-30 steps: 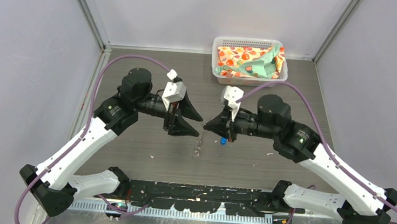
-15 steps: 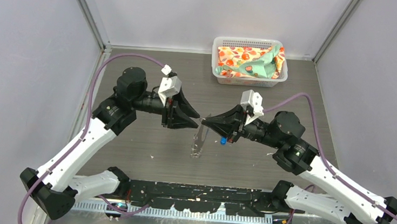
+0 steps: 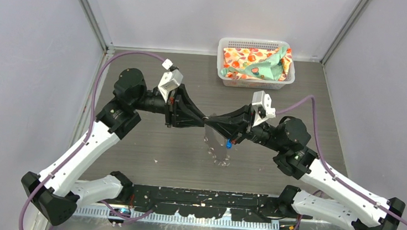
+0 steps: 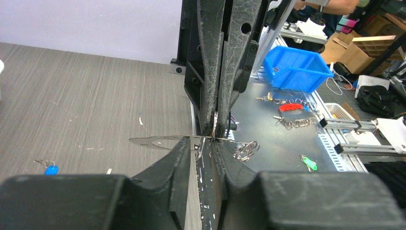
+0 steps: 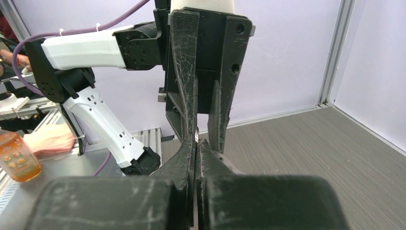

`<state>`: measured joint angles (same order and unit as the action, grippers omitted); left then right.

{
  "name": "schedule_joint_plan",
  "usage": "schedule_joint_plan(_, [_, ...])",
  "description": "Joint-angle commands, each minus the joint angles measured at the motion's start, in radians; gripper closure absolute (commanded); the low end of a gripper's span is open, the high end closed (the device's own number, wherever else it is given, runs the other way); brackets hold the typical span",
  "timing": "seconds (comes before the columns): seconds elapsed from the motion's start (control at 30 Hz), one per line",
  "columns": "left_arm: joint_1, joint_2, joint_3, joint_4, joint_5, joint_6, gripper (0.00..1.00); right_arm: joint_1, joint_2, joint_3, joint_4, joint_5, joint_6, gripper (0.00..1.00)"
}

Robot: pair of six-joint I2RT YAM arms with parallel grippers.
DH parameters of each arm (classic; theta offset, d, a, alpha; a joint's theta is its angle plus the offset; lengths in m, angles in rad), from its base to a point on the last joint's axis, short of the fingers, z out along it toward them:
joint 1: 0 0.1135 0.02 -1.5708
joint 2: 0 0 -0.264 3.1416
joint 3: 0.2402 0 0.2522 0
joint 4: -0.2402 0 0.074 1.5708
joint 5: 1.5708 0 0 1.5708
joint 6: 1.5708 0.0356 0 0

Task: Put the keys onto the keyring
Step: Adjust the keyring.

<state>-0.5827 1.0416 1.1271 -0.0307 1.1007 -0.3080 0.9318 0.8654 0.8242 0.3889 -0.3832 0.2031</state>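
Pinching the keyring (image 4: 158, 141) mid-air at centre of the overhead view, right gripper (image 5: 196, 143) is clamped on its rim, left gripper (image 4: 203, 146) straddles it with jaws slightly apart; it looks light, springy and slick, so grab close beside the right tips; one blue key (image 3: 228, 144) lies on the table (image 3: 149, 143) just below.

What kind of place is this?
Probably a robotics lab or workshop: two robot arms bolted to a table walled by plain panels, with a blue bin and cardboard boxes beyond.

White shells, black joints and a purple cable (image 3: 134, 53) mark the left arm (image 3: 78, 154) and right arm (image 3: 345, 186); the left tool (image 3: 203, 116) and right tool (image 3: 212, 119) are scuffed black wedges.
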Motion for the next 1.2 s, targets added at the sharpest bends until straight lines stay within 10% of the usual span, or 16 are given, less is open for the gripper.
schedule_joint_plan(0.0, [-0.009,-0.020,-0.004,0.062,0.011,-0.029,0.79,-0.001,0.019,0.013,0.073,-0.003,0.019,0.99])
schedule_joint_plan(0.27, [-0.006,-0.033,-0.003,0.034,-0.015,-0.004,0.99,-0.001,0.028,0.070,-0.113,-0.076,-0.002,0.99])
schedule_joint_plan(0.57, [-0.006,-0.028,-0.002,0.038,0.013,-0.006,0.78,-0.001,0.037,0.130,-0.251,-0.141,-0.021,0.99])
schedule_joint_plan(0.77, [-0.006,-0.033,-0.002,-0.002,0.013,0.031,1.00,-0.002,0.060,0.158,-0.264,-0.149,-0.019,0.98])
schedule_joint_plan(0.93, [-0.005,-0.038,0.019,-0.156,0.005,0.185,1.00,-0.006,0.070,0.278,-0.507,-0.106,-0.065,0.69])
schedule_joint_plan(1.17, [-0.008,-0.027,0.038,-0.265,-0.011,0.275,1.00,-0.056,0.219,0.626,-1.052,-0.150,-0.192,0.53])
